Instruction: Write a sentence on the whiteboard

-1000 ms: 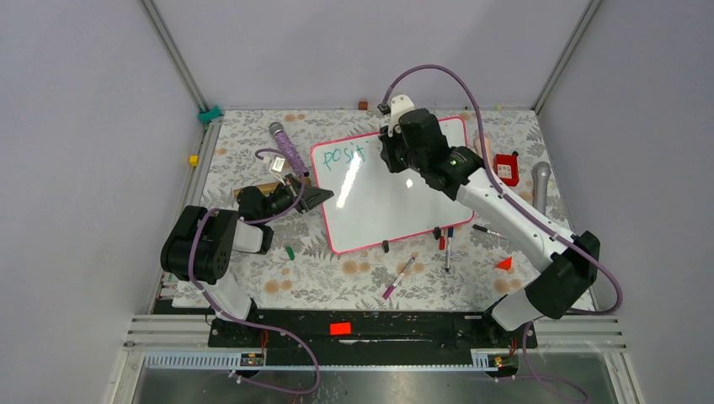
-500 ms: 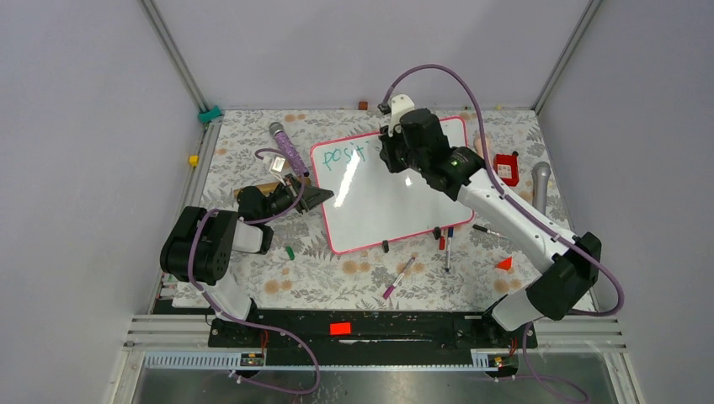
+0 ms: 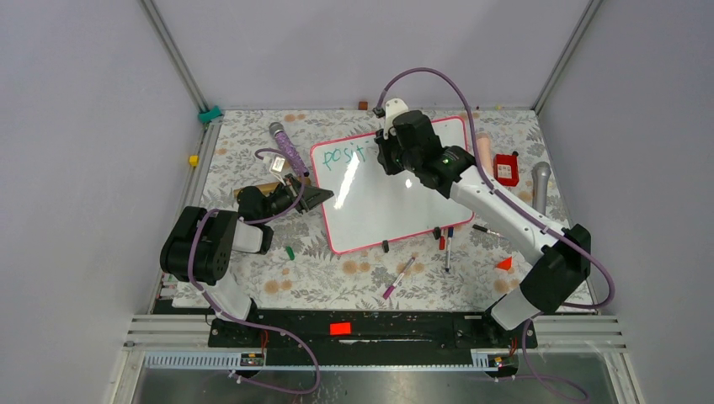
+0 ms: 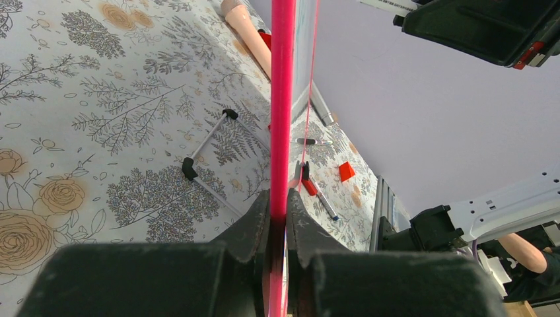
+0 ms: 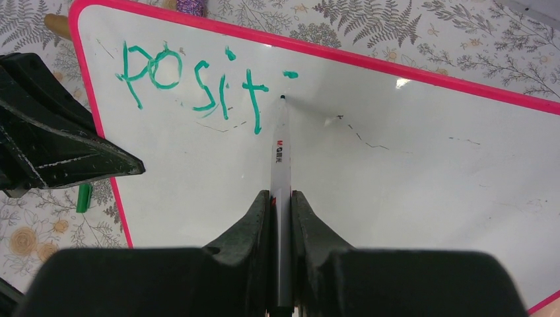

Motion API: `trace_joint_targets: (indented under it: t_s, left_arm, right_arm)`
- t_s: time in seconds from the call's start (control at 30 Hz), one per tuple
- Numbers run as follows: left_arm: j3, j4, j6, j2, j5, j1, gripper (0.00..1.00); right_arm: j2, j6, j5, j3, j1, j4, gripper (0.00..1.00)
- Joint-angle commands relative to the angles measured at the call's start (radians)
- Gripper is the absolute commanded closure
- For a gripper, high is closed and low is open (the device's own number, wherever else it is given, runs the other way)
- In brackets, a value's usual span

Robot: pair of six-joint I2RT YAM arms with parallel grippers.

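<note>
The scene is being lit brightly and evenly from overhead, with only soft, faint shadows being cast. Small glare spots are being reflected off the whiteboard (image 3: 370, 210), and the nearest foreground in both wrist views is being rendered slightly soft.

Only two readable bits here. Green handwritten lettering (image 5: 191, 82) spelling "posit" at the far left corner of the whiteboard (image 5: 396, 198), with a short green dash just right of the t. Also a red "M" on the marker (image 5: 280, 172) barrel, followed by print too tiny to make out.
</note>
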Motion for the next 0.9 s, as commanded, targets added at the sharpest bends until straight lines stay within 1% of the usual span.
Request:
trace_joint_targets:
  t_s: [0.0, 0.2, 0.43, 0.63, 0.8, 0.83, 0.87]
  left_arm:
    - [-0.006, -0.020, 0.062, -0.014, -0.044, 0.011, 1.00]
    - [-0.008, -0.025, 0.065, -0.018, -0.045, 0.010, 1.00]
    - [-0.009, -0.024, 0.067, -0.020, -0.045, 0.010, 1.00]
    - [-0.009, -0.031, 0.072, -0.024, -0.048, 0.010, 1.00]
    - [-0.009, -0.032, 0.071, -0.023, -0.048, 0.007, 1.00]
    - [-0.009, -0.031, 0.071, -0.023, -0.048, 0.007, 1.00]
    - [-0.009, -0.032, 0.071, -0.023, -0.048, 0.008, 1.00]
  right_arm:
    - [-0.016, 0.007, 0.006, 0.006, -0.004, -0.005, 1.00]
    - [-0.060, 0.013, -0.015, -0.057, -0.004, -0.009, 1.00]
    - [-0.088, 0.016, -0.030, -0.082, -0.005, -0.021, 1.00]
    - [-0.103, 0.018, -0.032, -0.083, -0.004, -0.028, 1.00]
    - [-0.098, 0.014, -0.025, -0.042, -0.005, -0.032, 1.00]
    - [-0.371, 0.013, -0.024, -0.033, -0.005, -0.033, 1.00]
    - [-0.125, 0.013, -0.024, -0.025, -0.004, -0.034, 1.00]
